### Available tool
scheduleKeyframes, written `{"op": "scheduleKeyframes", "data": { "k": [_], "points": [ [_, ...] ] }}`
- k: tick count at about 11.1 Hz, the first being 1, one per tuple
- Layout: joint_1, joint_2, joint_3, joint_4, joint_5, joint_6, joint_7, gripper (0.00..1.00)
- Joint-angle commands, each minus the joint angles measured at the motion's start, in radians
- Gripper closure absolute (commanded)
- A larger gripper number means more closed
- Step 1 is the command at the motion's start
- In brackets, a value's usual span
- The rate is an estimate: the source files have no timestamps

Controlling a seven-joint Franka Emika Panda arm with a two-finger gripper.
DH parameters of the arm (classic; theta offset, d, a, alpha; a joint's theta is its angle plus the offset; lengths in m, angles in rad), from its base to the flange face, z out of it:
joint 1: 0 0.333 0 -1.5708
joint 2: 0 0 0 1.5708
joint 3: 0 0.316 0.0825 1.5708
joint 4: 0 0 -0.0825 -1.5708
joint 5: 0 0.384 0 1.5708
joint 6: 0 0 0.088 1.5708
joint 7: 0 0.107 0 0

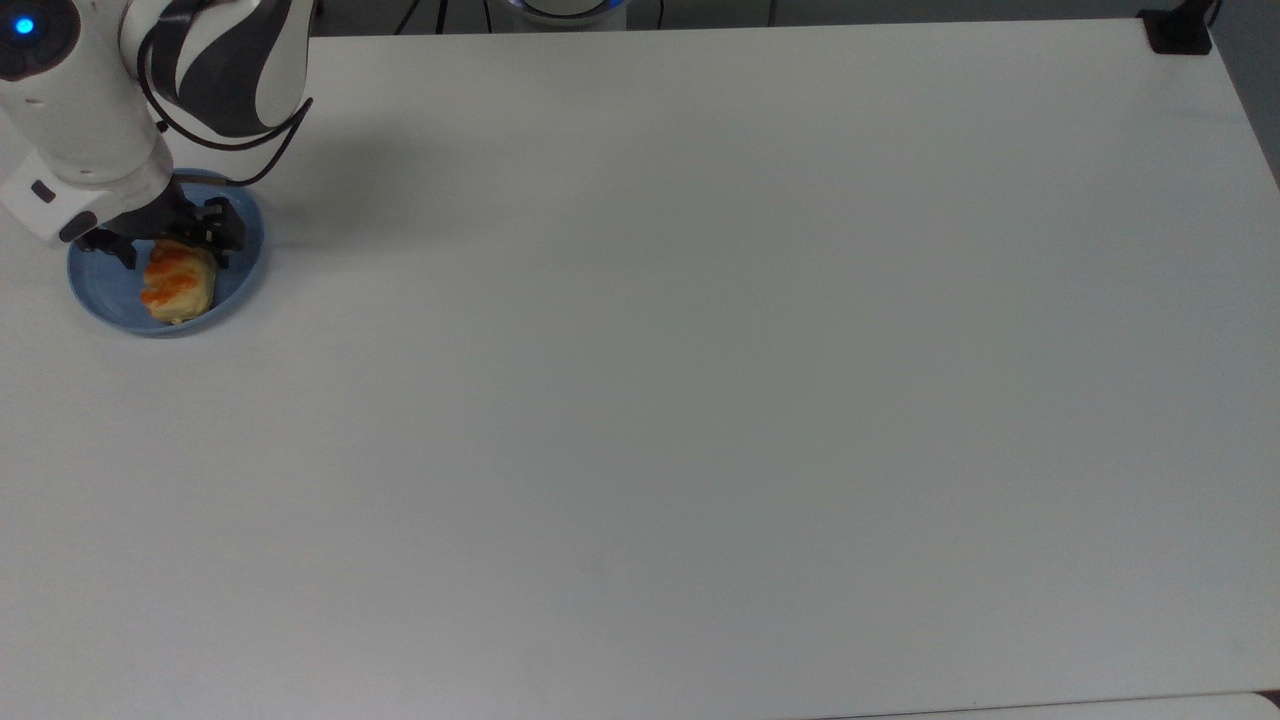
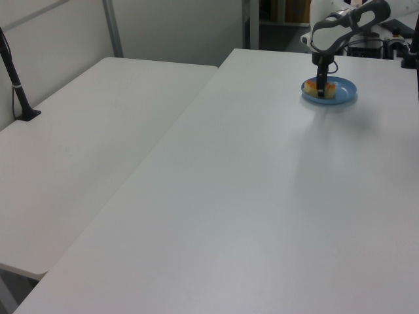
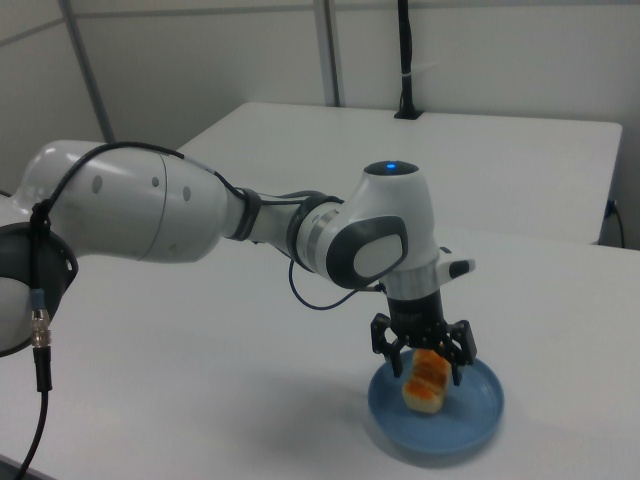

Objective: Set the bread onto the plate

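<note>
Item: small oblong pale-yellow bread loaf with orange-brown glazed bumps, lying inside the round, shallow light-blue plate; placement apparently made.

Detail: plate stands near the top view's left edge of the plain white table; loaf rests on the plate's floor, within the raised rim, glazed side up in the top view; judged done: transfer and set-down; judged left: lifting the white arm clear; black two-finger gripper hangs directly over the loaf, jaws spread wide, one finger to each side of it; in the right view the fingers look parted from the loaf's flanks, gripping nothing; whether a fingertip brushes the crust cannot be told.
</note>
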Motion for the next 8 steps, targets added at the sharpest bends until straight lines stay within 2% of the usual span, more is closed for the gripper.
{"op": "scheduleKeyframes", "data": {
  "k": [1,6,8],
  "points": [
    [0.045,-0.093,0.019,-0.001,-0.012,-0.097,0.137,0.0],
    [0.36,-0.219,0.019,0.002,-0.007,-0.212,0.488,0.0],
    [0.469,-0.299,0.019,0.002,-0.007,-0.31,0.609,0.0]
  ]
}}
